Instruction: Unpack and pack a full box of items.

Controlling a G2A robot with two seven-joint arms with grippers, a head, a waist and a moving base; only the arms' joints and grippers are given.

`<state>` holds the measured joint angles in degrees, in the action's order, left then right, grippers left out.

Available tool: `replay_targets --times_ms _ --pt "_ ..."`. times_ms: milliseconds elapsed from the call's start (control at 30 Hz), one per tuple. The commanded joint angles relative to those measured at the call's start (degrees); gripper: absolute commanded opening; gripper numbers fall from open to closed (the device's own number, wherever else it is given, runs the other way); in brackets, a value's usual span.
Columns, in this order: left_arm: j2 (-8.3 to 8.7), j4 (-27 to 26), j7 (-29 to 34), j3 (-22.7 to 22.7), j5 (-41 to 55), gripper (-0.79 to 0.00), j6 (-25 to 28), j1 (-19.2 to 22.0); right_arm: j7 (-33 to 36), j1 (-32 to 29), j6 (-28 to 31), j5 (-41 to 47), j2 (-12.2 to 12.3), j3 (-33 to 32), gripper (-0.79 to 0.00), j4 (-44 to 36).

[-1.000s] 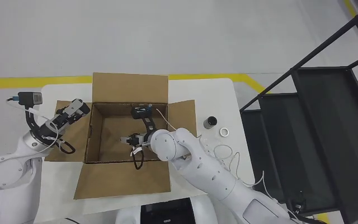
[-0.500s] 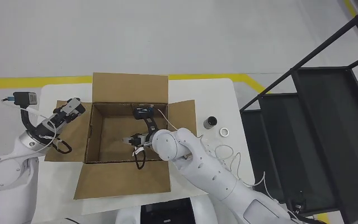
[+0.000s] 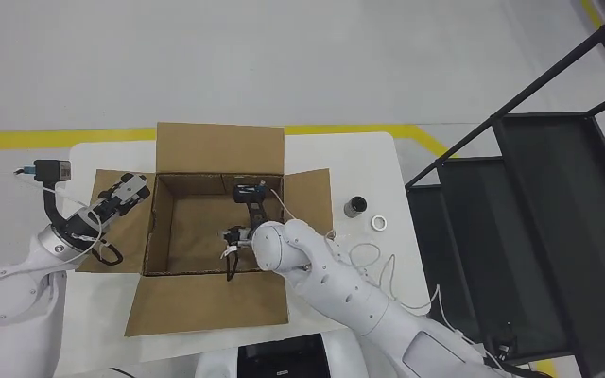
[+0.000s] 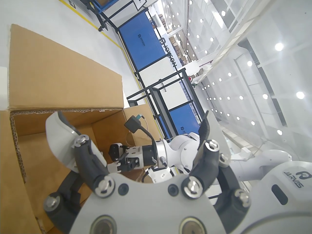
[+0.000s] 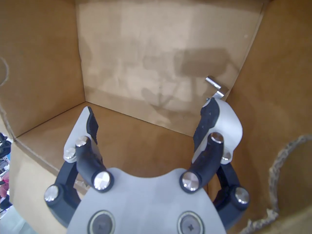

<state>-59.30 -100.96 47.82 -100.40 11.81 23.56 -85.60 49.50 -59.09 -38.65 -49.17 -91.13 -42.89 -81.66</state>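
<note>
Where the box [image 3: 219,149] sits, the right end effector [image 3: 230,244] is held inside. The left end effector [image 4: 131,122] is seen spread apart; the right too, near a metal piece [image 5: 216,86] in the box corner, judged light, stiff, slippery, best pinched by its bar.

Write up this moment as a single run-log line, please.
box open on table | right gripper open inside box near small metal piece | left gripper open by side flap | dark cylinder, white ring on table
</note>
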Motion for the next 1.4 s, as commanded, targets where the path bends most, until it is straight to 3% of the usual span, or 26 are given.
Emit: replay_targets --times_ms 0,533,800,1033,1367 --pt "0.0 0.0 0.0 0.0 0.0 0.0 0.0 0.0 -0.6 1.0 -1.1 0.1 -0.5 0.8 0.0 2.2" --pt "0.0 0.0 0.0 0.0 0.0 0.0 0.0 0.0 -4.7 5.6 -5.0 -1.0 -4.1 5.4 0.0 14.2" --pt "0.0 0.0 0.0 0.0 0.0 0.0 0.0 0.0 -7.8 4.4 1.8 8.0 -5.3 2.7 0.0 11.1" --pt "0.0 0.0 0.0 0.0 0.0 0.0 0.0 0.0 -7.3 5.4 -3.2 -2.4 -4.7 4.4 0.0 13.2" --pt "0.0 0.0 0.0 0.0 0.0 0.0 0.0 0.0 -5.5 5.8 -5.4 -5.1 -5.6 5.6 0.0 16.3"
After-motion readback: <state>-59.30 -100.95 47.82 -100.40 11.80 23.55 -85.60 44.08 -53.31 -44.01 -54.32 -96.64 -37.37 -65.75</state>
